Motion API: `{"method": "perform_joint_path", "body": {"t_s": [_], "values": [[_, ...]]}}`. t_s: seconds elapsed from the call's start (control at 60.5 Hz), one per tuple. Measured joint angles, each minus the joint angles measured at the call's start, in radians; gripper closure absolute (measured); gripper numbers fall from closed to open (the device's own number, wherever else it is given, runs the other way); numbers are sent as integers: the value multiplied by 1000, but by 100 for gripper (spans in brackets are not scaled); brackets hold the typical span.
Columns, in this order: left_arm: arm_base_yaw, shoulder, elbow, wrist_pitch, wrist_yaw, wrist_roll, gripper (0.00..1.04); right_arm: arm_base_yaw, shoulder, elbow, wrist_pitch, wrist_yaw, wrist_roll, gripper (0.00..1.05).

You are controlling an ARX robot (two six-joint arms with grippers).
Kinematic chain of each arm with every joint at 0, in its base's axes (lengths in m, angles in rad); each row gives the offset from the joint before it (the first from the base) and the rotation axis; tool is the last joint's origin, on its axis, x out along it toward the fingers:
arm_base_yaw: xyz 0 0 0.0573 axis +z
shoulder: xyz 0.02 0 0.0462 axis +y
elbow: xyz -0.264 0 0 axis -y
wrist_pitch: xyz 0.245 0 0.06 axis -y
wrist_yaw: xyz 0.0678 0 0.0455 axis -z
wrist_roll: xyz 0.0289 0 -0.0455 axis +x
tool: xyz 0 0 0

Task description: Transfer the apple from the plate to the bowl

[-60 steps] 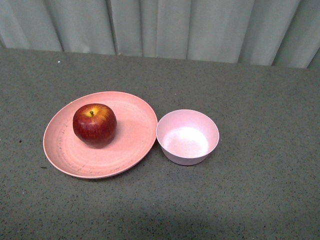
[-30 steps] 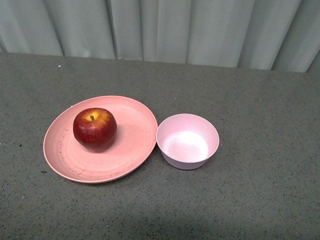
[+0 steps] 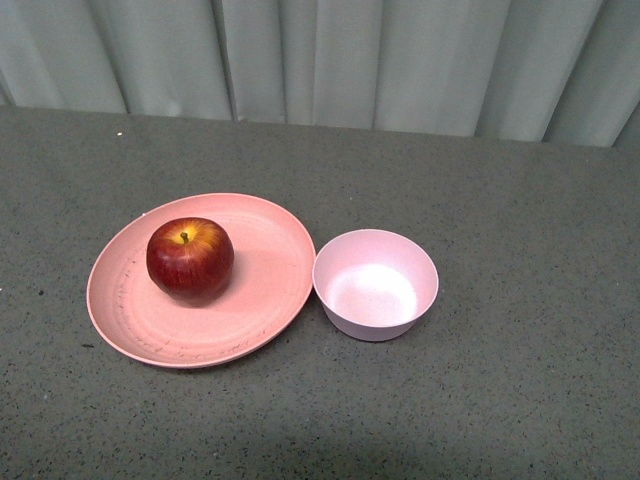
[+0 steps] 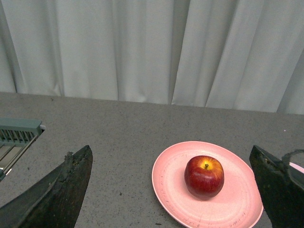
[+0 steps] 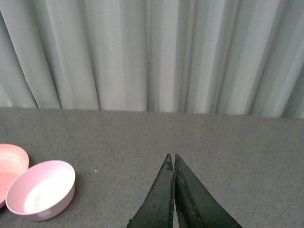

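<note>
The apple [image 3: 190,258] sits on the plate [image 3: 262,292], with the bowl [image 3: 372,328] just beside that plate on the worktop [image 3: 500,200]. The left tool [image 4: 170,148] gapes wide, empty; the right tool [image 5: 172,156] is pressed together, holding nothing.

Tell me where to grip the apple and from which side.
Grip the apple across its widest middle, coming from above: it sits upright, stem up, and the low rim of the shallow plate leaves its sides free. The left gripper, open and facing it, probably suits best.
</note>
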State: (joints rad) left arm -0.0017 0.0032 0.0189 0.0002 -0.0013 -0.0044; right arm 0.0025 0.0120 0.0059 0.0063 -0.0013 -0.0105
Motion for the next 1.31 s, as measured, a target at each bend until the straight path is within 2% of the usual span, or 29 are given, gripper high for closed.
{"method": "perform_joint_path", "body": {"t_s": [0.182, 0.744, 1.041, 1.107, 1.207, 1.306], "values": [[0, -1, 0, 0, 1, 0, 7, 0, -7, 0, -5, 0, 0, 104], [0, -1, 0, 0, 1, 0, 7, 0, -8, 0, -5, 0, 0, 8], [0, 0, 0, 0, 0, 0, 7, 0, -8, 0, -5, 0, 1, 9], [-7, 33, 5, -24, -42, -6, 7, 0, -8, 0, -5, 0, 1, 9], [-13, 153, 5, 33, -55, -15, 7, 0, -8, 0, -5, 0, 1, 9], [-21, 321, 24, 161, -55, -25, 7, 0, -8, 0, -5, 0, 1, 9]]}}
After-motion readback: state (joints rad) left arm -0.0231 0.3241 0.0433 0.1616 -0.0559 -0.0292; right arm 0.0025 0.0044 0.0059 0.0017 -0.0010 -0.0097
